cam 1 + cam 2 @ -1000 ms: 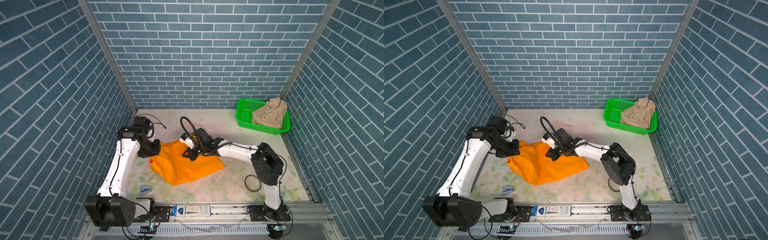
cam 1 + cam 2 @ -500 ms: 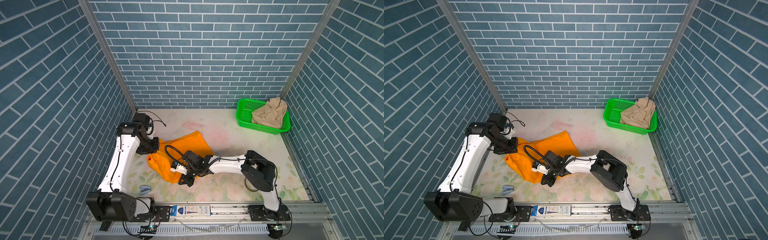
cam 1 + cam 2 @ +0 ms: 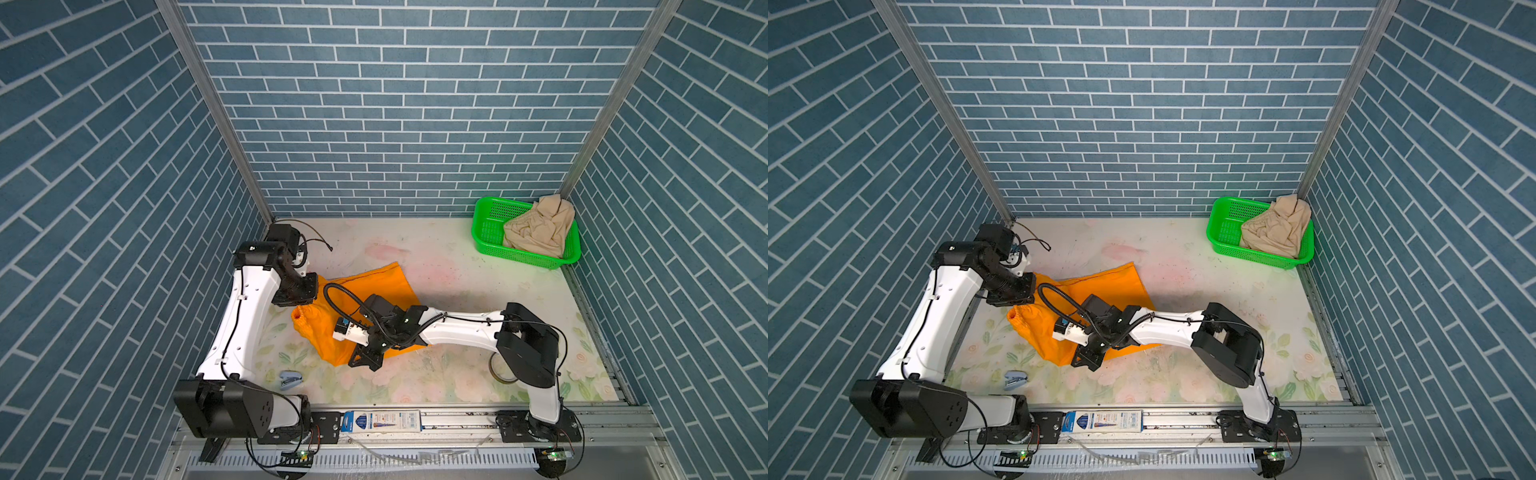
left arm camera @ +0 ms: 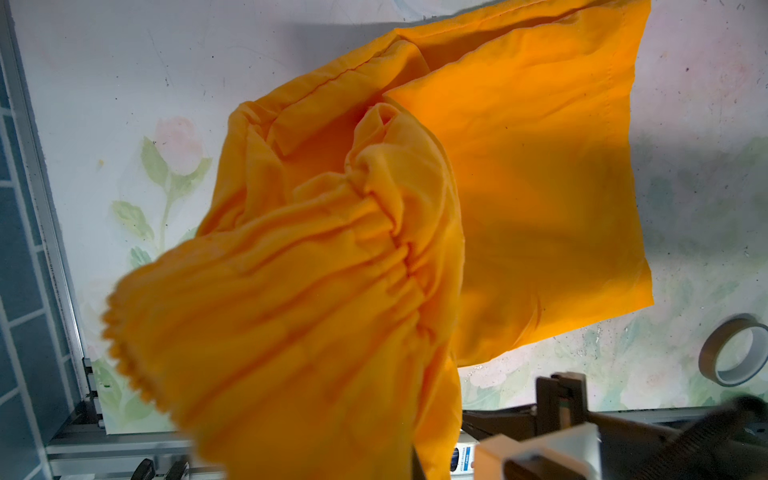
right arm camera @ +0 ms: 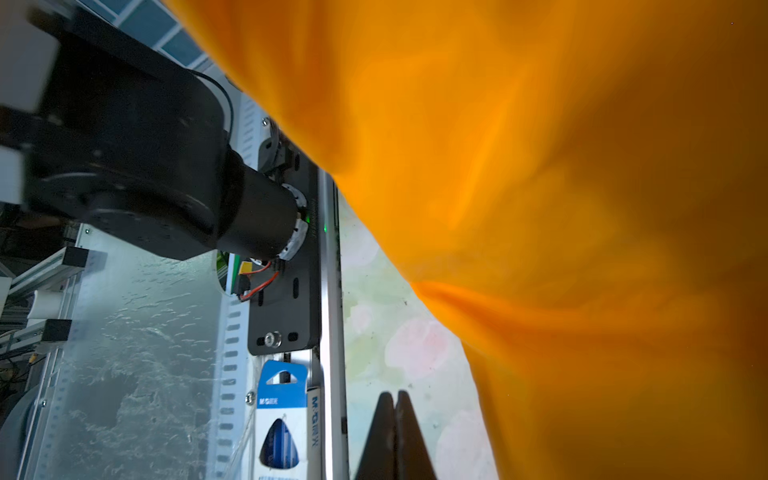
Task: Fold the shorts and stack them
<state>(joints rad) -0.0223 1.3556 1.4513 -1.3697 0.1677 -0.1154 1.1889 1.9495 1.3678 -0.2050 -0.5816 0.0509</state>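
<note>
Holding the bright orange cloth shorts (image 3: 374, 286) up by their waistband (image 3: 302, 322) over the flowery table (image 3: 457, 257), ready for folding.
Left gripper (image 3: 306, 298) pinches them; right gripper (image 3: 365, 362), pressed together and empty, moves beside.

blue brick walls (image 3: 415, 104) enclose a pale floral tabletop (image 3: 457, 282).
</note>
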